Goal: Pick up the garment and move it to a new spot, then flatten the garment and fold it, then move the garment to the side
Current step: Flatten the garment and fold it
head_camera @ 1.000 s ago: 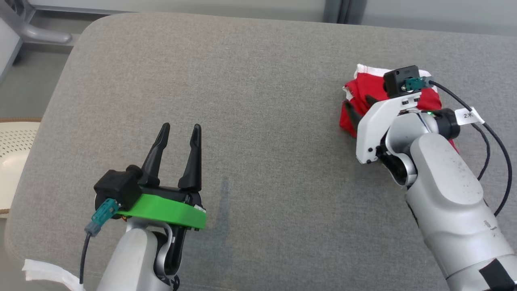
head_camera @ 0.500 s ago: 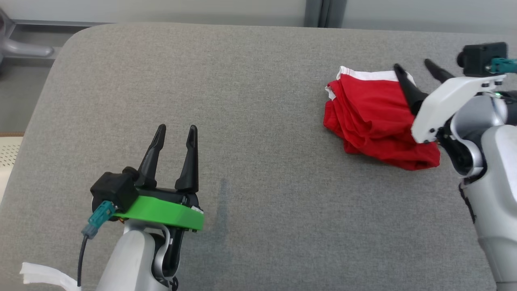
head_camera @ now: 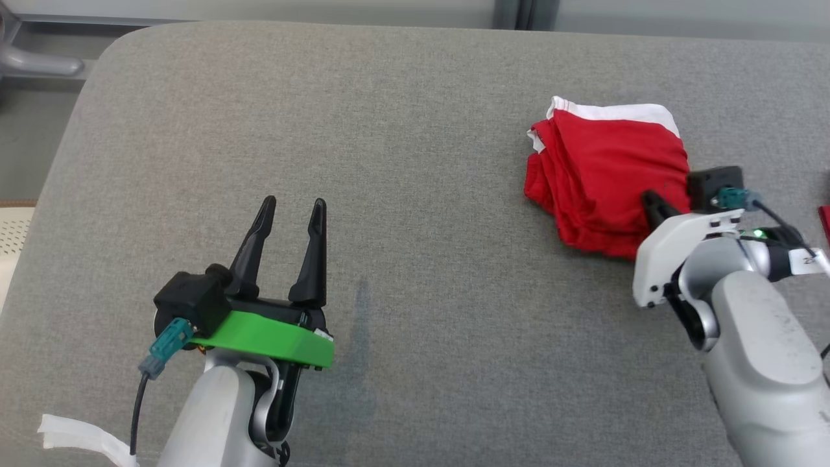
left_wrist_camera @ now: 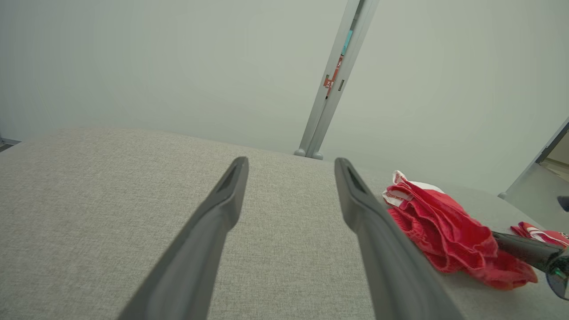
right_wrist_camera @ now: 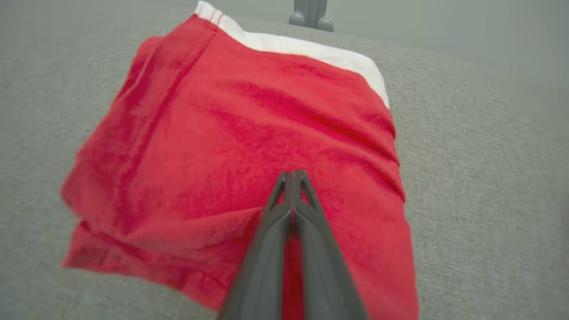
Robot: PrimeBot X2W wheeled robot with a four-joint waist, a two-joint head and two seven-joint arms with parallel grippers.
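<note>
Right wrist view: your right gripper [right_wrist_camera: 293, 174] rests clenched on the folded garment [right_wrist_camera: 266, 111], left gripper [head_camera: 292, 206] spread; sideways move looks pending.

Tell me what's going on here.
The robot is working on a red garment with a white band, lying folded in a compact stack on the right of the grey padded surface. Its right gripper is at the garment's near edge, fingers shut together; whether cloth is pinched between them isn't clear. The left gripper is open, off to the left over bare surface, apart from the garment.
</note>
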